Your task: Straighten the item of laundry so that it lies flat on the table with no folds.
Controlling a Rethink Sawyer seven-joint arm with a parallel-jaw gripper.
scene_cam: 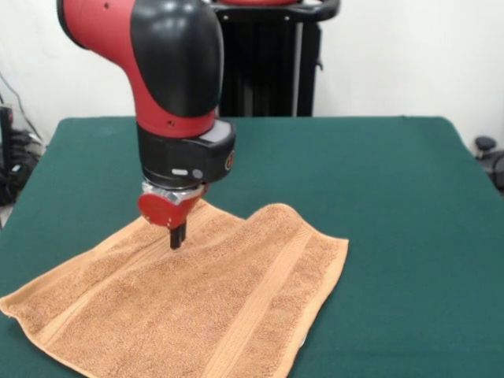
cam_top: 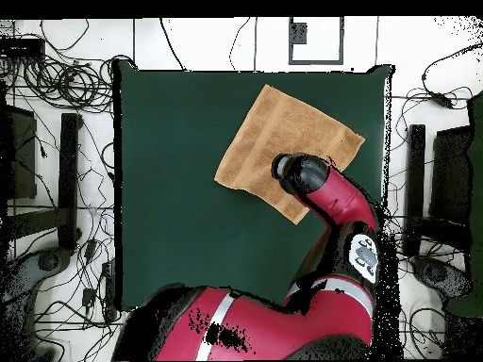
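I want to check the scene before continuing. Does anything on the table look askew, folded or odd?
The light orange-tan terry towel lies turned at an angle to the edges of the dark green felt table, and its far edge dips in a shallow wave beyond the black pincer. No clear fold shows. Nothing else stands out.

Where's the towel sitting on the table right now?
In the front view the towel lies spread on the table at its near left part, reaching the picture's bottom edge. The pincer is over its middle.
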